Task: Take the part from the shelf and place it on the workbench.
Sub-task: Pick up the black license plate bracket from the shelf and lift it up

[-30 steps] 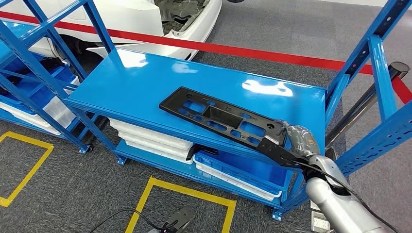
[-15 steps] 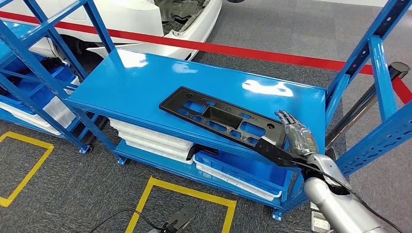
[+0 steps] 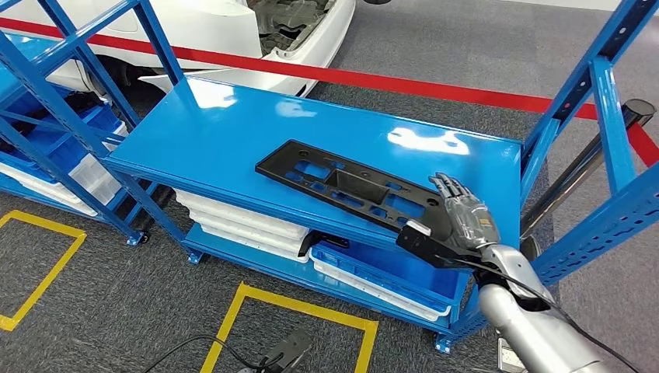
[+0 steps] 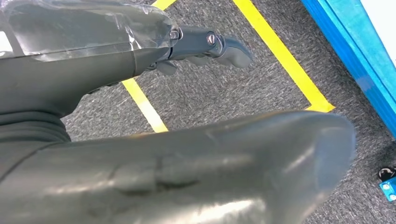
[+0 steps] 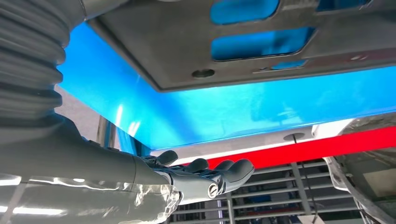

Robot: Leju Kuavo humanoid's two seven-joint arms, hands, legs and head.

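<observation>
A long black part (image 3: pixel 353 189) lies on the blue shelf (image 3: pixel 225 124), its right end close to the front edge. The right hand (image 3: pixel 465 217), fingers spread and grasping nothing, waits at that end. A shallow grasp could tip the part off the edge.

grey carpet floor (image 3: pixel 93 311) with yellow tape squares (image 3: pixel 287 307), red line (image 3: pixel 435 84).

The part (image 3: pixel 350 189) lies on the top of the shelf (image 3: pixel 233 124), toward its right front. The right hand (image 3: pixel 466 217) sits just beside the part's right end. Trays (image 3: pixel 241 225) lie on the level below.
</observation>
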